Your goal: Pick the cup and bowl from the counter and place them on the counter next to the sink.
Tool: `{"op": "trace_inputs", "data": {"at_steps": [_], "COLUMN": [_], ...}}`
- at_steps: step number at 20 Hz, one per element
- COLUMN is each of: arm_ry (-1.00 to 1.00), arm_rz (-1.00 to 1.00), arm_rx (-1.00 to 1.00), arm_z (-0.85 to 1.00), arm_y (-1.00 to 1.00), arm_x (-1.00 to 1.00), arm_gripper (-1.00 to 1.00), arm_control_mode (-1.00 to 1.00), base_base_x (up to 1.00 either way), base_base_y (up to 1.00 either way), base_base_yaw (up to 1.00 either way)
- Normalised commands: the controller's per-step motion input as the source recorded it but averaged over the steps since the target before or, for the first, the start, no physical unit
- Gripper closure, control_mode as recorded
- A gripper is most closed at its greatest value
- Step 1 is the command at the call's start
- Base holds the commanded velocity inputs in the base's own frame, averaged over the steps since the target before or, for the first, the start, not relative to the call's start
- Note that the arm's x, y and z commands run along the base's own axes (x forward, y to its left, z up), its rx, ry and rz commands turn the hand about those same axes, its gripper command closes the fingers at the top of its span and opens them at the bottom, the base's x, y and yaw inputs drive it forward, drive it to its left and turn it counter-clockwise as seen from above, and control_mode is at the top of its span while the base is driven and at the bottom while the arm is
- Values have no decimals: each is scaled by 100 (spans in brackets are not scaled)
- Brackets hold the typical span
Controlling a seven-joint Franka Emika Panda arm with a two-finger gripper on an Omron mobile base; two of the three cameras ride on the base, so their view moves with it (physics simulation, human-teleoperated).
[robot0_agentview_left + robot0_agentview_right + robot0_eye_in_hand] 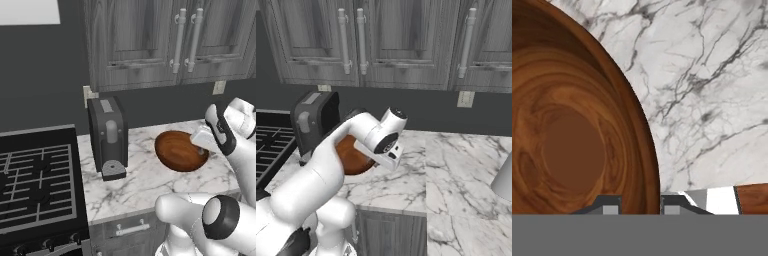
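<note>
1. The tool [640, 204] is gripping the rim of the bowl [567, 145]: in the hand view one dark fingertip [607, 205] is sitting inside the rim and the other just outside it, with the wooden wall pinched between them.
2. In the left base view the tool [200, 146] is reaching down onto the bowl's right edge, and the white arm is bending over it from the right side of the picture.
3. In the right base view the wrist is pointing down over the bowl [352, 156], and the arm is covering much of the bowl's near side.
4. The bowl [180, 150] is wide, round and reddish-brown with a glossy grain; it is lying over the white marble table [135, 187]. Whether it is resting on the slab or hanging slightly lifted, I cannot tell.
5. A dark grey coffee machine [107, 137] is standing upright on the table just to the left of the bowl, apart from it, against the dark back wall.
6. The black stove [35, 185] with its grates is lying left of the coffee machine, flush with the table edge.
7. Grey wood wall cabinets [150, 40] with long metal handles are hanging above the table.
8. In the right base view a grey rounded object [503, 180] is showing at the right edge, well apart from the bowl; what it is I cannot tell.
9. A pale wall socket [465, 99] is sitting on the dark wall under the cabinets.
</note>
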Motion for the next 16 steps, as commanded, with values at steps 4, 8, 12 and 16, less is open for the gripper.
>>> {"op": "trace_inputs", "data": {"at_steps": [4,8,12,16], "arm_ry": [0,0,1,1], "arm_rz": [0,0,0,0], "arm_rx": [-1,-4,-7,-11], "arm_z": [40,33,26,20], "arm_y": [0,4,13,19], "arm_x": [-42,-45,-35,-31], "arm_gripper": [100,100,100,100], "arm_control_mode": [-100,-100,-100,-100], "base_base_x": [0,0,0,0], "base_base_y": [0,0,0,0], "base_base_yaw": [0,0,0,0]}}
